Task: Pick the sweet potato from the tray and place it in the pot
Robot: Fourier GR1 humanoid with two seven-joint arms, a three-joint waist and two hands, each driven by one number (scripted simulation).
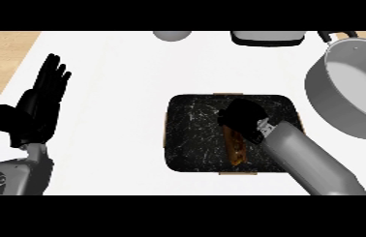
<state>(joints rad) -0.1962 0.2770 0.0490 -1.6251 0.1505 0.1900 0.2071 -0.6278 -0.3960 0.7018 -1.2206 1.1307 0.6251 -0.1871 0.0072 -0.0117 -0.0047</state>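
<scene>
Sweet potato (235, 146): on tray (193, 134), unlifted. Right hand (243, 116): over its far end, fingers curled down; grip unclear. Pot (343, 93): far right, awaiting it. Left hand (39, 105): open, resting left.

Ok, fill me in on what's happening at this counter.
The right robot hand is down over the dark tray, at the upper end of the sweet potato, which lies on the tray. Its fingers are hidden, so whether it has gripped is unclear. The grey pot waits at the right edge, with no sweet potato in the part that shows. The left robot hand rests open at the left, fingers up.
</scene>
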